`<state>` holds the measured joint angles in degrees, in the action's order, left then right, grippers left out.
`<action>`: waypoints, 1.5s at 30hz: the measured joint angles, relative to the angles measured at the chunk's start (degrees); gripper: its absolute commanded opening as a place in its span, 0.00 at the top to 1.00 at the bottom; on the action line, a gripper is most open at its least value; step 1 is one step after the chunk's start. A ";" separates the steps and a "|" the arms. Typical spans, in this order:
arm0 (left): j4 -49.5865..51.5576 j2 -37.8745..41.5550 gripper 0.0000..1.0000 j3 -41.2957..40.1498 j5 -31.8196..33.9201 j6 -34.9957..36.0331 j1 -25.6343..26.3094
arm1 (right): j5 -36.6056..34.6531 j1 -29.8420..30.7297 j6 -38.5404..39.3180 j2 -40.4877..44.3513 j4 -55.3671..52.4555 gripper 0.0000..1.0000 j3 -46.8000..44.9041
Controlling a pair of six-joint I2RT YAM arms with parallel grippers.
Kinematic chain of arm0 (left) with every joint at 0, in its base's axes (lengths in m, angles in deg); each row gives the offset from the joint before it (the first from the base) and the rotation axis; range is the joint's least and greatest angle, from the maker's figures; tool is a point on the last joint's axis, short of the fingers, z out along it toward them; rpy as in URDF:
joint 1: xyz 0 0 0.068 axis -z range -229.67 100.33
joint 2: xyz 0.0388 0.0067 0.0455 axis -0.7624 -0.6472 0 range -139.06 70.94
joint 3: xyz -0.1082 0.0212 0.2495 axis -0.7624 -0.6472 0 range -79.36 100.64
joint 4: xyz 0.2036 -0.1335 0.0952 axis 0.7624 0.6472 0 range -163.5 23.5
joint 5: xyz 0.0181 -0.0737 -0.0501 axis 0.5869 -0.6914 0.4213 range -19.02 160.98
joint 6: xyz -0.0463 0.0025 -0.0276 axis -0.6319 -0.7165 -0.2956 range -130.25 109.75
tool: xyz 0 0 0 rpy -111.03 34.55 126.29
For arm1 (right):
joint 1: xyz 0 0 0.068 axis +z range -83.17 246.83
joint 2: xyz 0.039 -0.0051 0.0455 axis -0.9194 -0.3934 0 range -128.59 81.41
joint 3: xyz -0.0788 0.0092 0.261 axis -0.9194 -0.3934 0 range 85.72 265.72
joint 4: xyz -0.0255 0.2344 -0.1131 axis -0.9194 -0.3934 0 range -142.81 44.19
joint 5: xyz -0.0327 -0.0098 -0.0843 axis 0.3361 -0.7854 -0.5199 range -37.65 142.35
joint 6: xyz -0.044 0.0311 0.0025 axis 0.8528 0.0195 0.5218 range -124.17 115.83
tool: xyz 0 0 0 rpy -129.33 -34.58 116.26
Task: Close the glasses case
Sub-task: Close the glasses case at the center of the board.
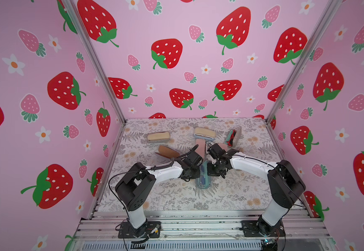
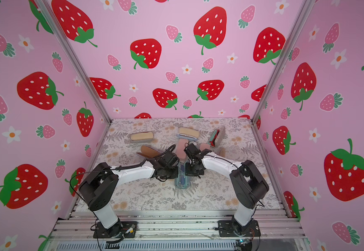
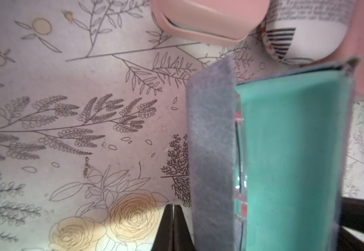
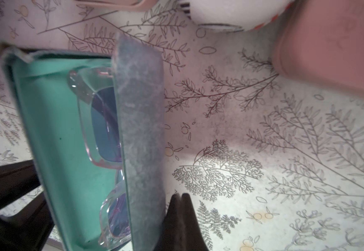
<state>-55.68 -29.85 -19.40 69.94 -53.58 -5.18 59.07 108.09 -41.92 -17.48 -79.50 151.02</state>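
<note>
The glasses case (image 1: 204, 180) (image 2: 182, 180) lies in the middle of the floral table, grey outside and teal inside. It stands open upward, and glasses (image 4: 105, 121) with blue lenses and a clear pink frame lie inside. My left gripper (image 1: 195, 175) (image 3: 173, 206) is shut and empty, its tips right beside the outside of one grey wall (image 3: 211, 141). My right gripper (image 1: 210, 171) (image 4: 180, 195) is shut and empty too, against the opposite grey wall (image 4: 142, 130). The case sits squeezed between the two arms.
Behind the arms lie other cases: a beige one (image 1: 158, 136), an open brown one (image 1: 168, 152), a pink one (image 1: 199, 148) (image 3: 209, 21), a beige-and-blue one (image 1: 205, 133), a grey one with red glasses (image 1: 233, 135). A white printed case (image 3: 307, 32) lies just beyond.
</note>
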 measured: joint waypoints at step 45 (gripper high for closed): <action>-2.64 8.52 0.97 -7.32 0.81 0.00 -3.54 | 7.58 2.36 -2.14 0.00 6.97 0.89 -0.04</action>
<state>-58.32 -21.33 -26.72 70.75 -53.58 -8.72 66.65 110.45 -44.07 -17.48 -72.53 150.98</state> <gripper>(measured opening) 0.047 0.103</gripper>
